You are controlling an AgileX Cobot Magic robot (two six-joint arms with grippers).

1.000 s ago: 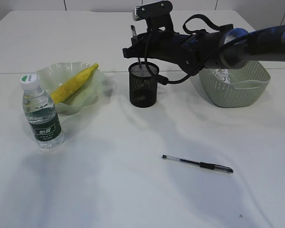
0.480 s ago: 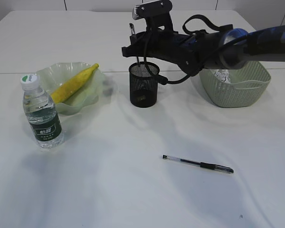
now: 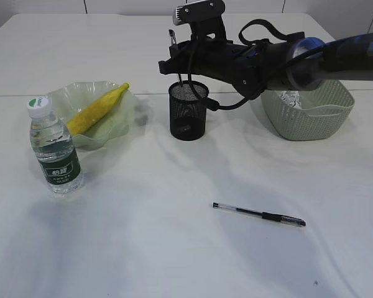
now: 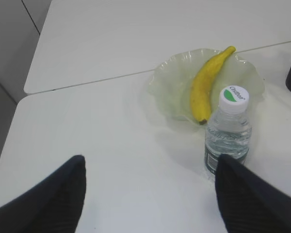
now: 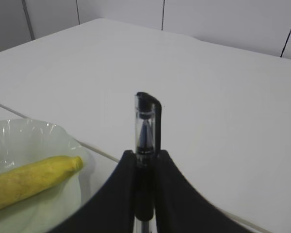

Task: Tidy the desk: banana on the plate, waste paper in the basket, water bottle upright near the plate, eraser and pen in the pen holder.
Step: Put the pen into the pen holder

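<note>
My right gripper [image 3: 174, 61] is shut on a clear pen [image 5: 145, 124] with a black cap and holds it upright just above the black mesh pen holder [image 3: 188, 118]. A second pen [image 3: 259, 215] lies flat on the desk [image 3: 143, 236] at the front right. The banana [image 3: 98, 108] lies in the pale-green plate [image 3: 121, 121]. The water bottle [image 3: 55, 149] stands upright just in front of the plate. My left gripper [image 4: 149, 167] hangs open over bare desk, left of the bottle [image 4: 229, 131]. The eraser is not clearly in view.
The sage-green basket [image 3: 326, 115] stands at the back right with white crumpled waste paper [image 3: 291, 98] inside. My right arm stretches across in front of it. A seam between two tabletops runs behind the plate.
The right gripper with its pen has hardly moved over the pen holder. Nothing else has moved.
</note>
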